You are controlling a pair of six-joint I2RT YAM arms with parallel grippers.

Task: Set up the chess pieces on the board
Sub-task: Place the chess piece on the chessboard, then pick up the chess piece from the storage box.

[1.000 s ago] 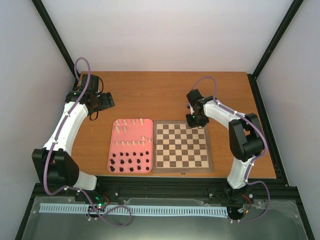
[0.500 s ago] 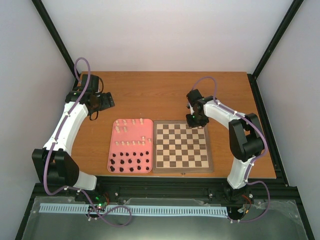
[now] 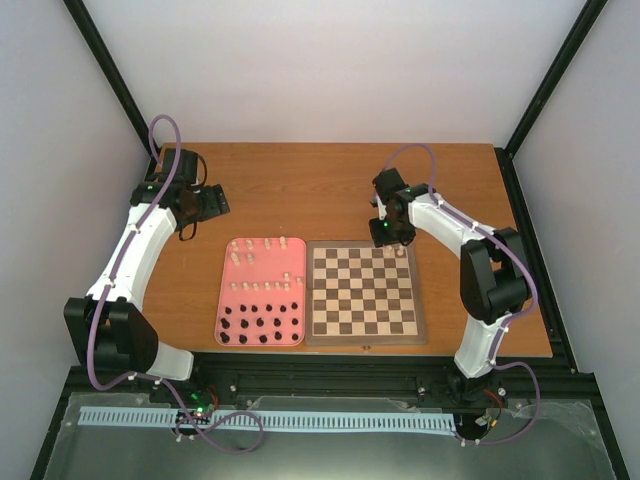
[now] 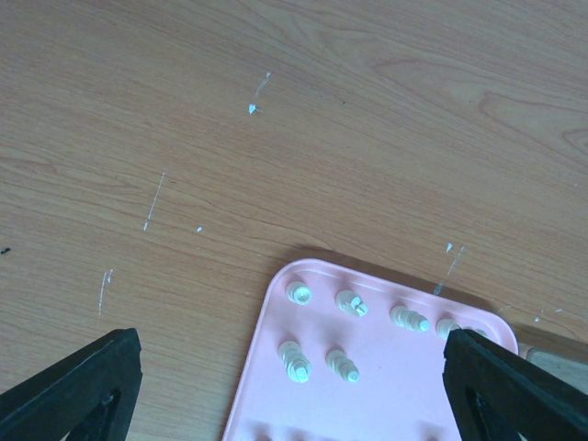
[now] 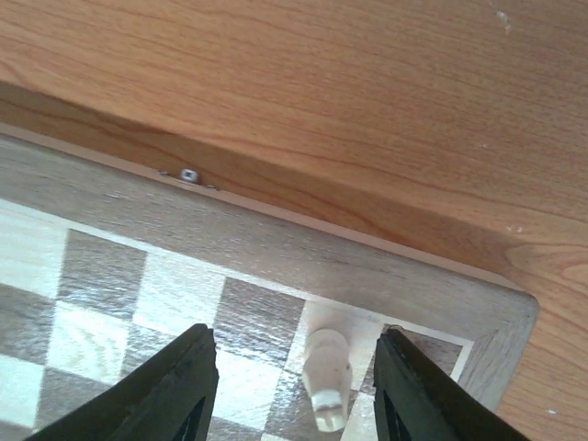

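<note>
My right gripper [image 5: 296, 381] has just let go, its jaws now clear on both sides of the cream piece [image 5: 328, 372], which stands by the board [image 5: 276, 243]'s far right corner, so I judge it placed.

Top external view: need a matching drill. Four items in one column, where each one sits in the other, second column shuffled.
Items
1. just-released cream piece
2. black pieces
3. left gripper
4. right gripper

Places
A. near end of the pink tray
B. open, one finger on each side of the just-released cream piece, clear of it
C. far row of the board, by its right corner
D. open, over the table past the tray's far-left corner

Pairs: 1-C, 2-A, 3-D, 4-B
</note>
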